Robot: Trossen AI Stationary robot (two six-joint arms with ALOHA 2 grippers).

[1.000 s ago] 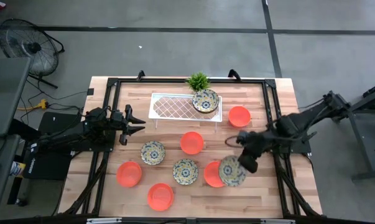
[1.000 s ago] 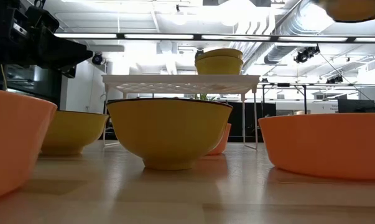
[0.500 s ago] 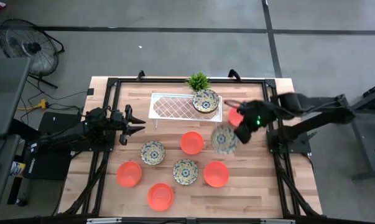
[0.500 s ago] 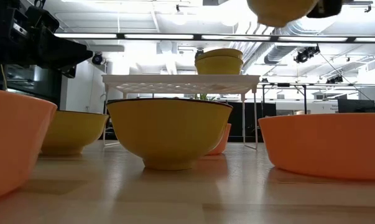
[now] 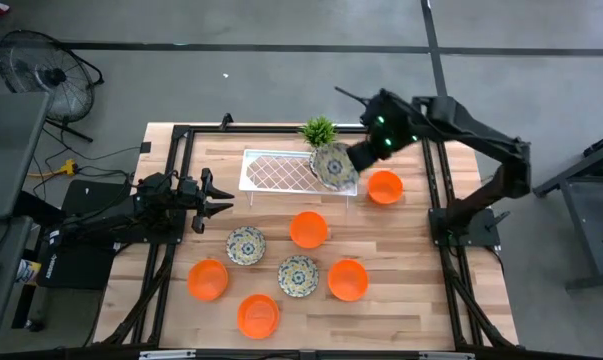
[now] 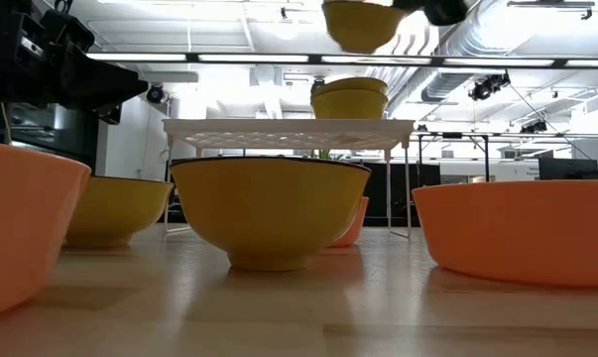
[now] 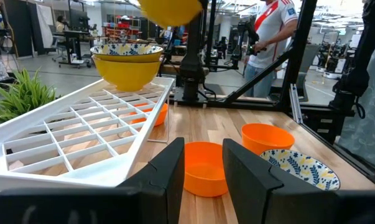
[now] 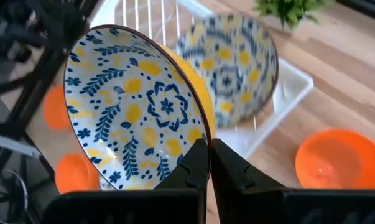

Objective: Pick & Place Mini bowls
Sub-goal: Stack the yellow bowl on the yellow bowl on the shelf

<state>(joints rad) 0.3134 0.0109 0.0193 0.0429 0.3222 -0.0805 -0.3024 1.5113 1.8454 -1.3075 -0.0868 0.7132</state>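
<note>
My right gripper (image 5: 354, 157) is shut on a cream floral mini bowl (image 8: 137, 112) in the air over the right end of the white lattice tray (image 5: 281, 172). Two stacked floral bowls (image 6: 349, 99) stand on that end of the tray, right under the held bowl (image 6: 363, 22). Two more floral bowls (image 5: 246, 244) (image 5: 298, 275) and several orange bowls, one of them (image 5: 308, 229) at the middle, stand on the table. My left gripper (image 5: 219, 197) is open and empty, left of the tray. My right gripper pinches the floral bowl's rim (image 8: 198, 144), one finger inside the bowl and one on its yellow outer wall. The fingers come from the table's right side. The bowl is lifted clear, its opening roughly up, above the stack on the tray.
A small green plant (image 5: 319, 130) stands at the tray's far right corner. An orange bowl (image 5: 385, 186) sits just right of the tray. A black frame (image 5: 181, 135) borders the table. A person (image 7: 271, 31) stands in the room beyond the table.
My right gripper has carried the floral bowl from above the near right of the table, beside an orange bowl, toward the far edge and leftward, to a spot above the tray's right end. It stays shut on the bowl, which keeps clear of everything.
</note>
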